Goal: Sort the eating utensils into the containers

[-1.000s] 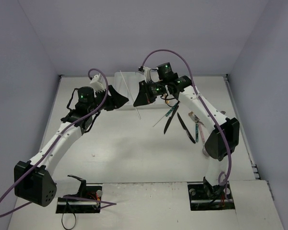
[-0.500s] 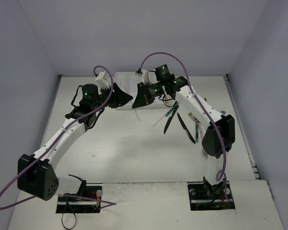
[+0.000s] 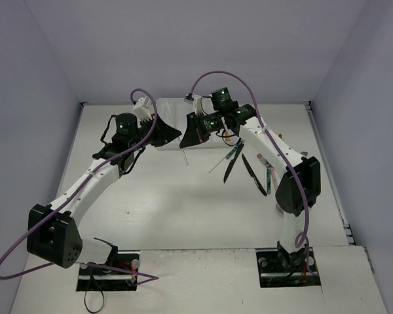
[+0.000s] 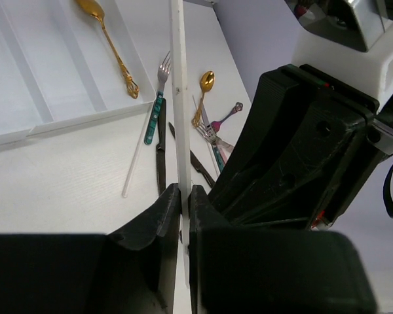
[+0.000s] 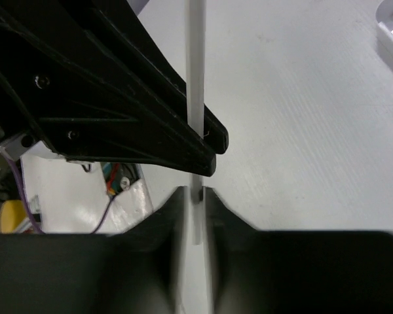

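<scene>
A slim white stick point(image 4: 178, 98) runs between both grippers, and only the left is shut on it. My left gripper point(image 4: 185, 190) pinches it near one end. My right gripper point(image 5: 195, 191) is letting go of it from the opposite side, tip to tip with the left fingers point(image 5: 206, 147). In the top view the two grippers point(image 3: 182, 136) meet just in front of the white tray point(image 3: 170, 108). A gold spoon point(image 4: 111, 42) lies in one tray compartment point(image 4: 52, 118). Loose utensils lie on the table: a teal-handled fork point(image 4: 156, 111), a gold spoon point(image 4: 206, 82), a black knife point(image 4: 160, 157) and a pink-handled piece point(image 4: 228, 114).
A second thin pale stick point(image 4: 136, 160) lies on the table beside the teal fork. More utensils point(image 3: 252, 171) are scattered right of centre, under the right arm point(image 3: 275, 147). Side walls enclose the table point(image 3: 150, 196).
My left gripper has moved in to the right and shut on the white stick that the right gripper was holding. The right arm has barely shifted.
</scene>
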Controlling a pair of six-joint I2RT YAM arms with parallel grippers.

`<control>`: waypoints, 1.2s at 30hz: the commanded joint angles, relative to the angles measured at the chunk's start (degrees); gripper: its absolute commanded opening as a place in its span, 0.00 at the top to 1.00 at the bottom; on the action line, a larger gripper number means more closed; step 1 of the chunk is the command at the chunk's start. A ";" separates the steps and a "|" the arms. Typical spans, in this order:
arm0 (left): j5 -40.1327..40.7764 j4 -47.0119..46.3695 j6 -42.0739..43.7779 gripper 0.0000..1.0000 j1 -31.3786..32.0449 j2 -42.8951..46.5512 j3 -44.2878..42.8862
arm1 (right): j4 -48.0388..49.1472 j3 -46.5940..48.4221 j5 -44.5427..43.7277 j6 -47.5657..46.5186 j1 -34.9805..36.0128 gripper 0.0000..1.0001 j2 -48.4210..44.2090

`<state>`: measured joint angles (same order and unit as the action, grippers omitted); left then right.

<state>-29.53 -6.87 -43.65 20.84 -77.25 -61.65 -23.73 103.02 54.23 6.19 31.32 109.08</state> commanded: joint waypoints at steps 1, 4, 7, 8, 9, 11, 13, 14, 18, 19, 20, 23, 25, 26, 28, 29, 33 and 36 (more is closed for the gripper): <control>0.30 -1.72 1.37 1.00 -0.74 0.55 -4.23 | 2.11 2.39 3.90 0.93 -0.05 0.59 -2.44; 1.27 6.86 7.65 1.00 -2.01 -0.63 -8.38 | 2.05 2.10 3.48 1.05 -1.62 0.22 -3.14; 3.60 18.51 19.53 1.00 -2.76 -3.97 -16.81 | 2.05 1.29 2.55 1.10 -4.48 0.14 -4.44; 5.67 21.80 24.30 1.00 -2.93 -5.23 -19.61 | 2.02 0.83 1.70 1.02 -5.67 0.13 -4.88; 7.96 24.56 28.77 1.00 -3.10 -6.36 -21.96 | 2.02 0.25 0.58 0.90 -6.88 0.12 -5.34; 10.94 27.12 35.43 1.00 -3.65 -9.86 -27.69 | 1.96 -1.24 -3.46 0.36 -8.50 0.11 -6.22; 14.21 28.40 39.40 1.00 -4.61 -13.62 -32.20 | 1.98 -2.66 -7.22 -0.50 -10.07 0.11 -7.19; 14.64 28.37 40.91 1.00 -5.05 -15.83 -34.38 | 2.02 -3.41 -9.33 -0.89 -10.39 0.12 -7.72; 14.99 24.96 42.10 1.00 -7.25 -21.94 -37.90 | 2.11 -7.35 -17.18 -1.00 -11.51 0.14 -8.94; 14.40 23.05 42.13 1.00 -7.97 -24.00 -38.54 | 2.11 -8.73 -18.91 -0.66 -11.81 0.14 -9.24; 13.25 21.28 42.13 1.00 -8.66 -25.87 -39.25 | 2.14 -9.96 -20.32 -0.43 -12.06 0.14 -9.63; 10.16 17.78 41.20 1.00 -10.13 -30.68 -42.15 | 2.20 -12.25 -22.07 -0.24 -12.56 0.14 -10.80; 8.14 15.61 39.56 1.00 -10.75 -33.57 -44.56 | 2.20 -13.22 -21.78 -0.41 -12.95 0.14 -11.58; 7.80 14.14 38.57 1.00 -10.85 -34.73 -45.38 | 2.20 -13.65 -21.71 -0.56 -13.00 0.14 -11.92; 6.61 11.64 36.64 1.00 -10.91 -36.46 -46.53 | 2.20 -14.33 -21.71 -0.74 -13.12 0.14 -12.65; 6.40 10.64 36.03 1.00 -10.84 -37.39 -47.26 | 2.20 -14.60 -21.71 -0.87 -13.19 0.14 -12.73; 5.80 8.19 33.08 1.00 -10.88 -40.64 -49.05 | 2.20 -15.15 -21.97 -1.07 -13.50 0.14 -12.90; 5.68 5.64 31.93 1.00 -10.82 -42.55 -49.13 | 2.20 -15.25 -21.85 -1.00 -13.74 0.14 -12.80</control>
<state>-21.77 8.22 -8.57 9.78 -121.38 -106.65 -23.38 87.59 32.82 5.91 18.17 100.25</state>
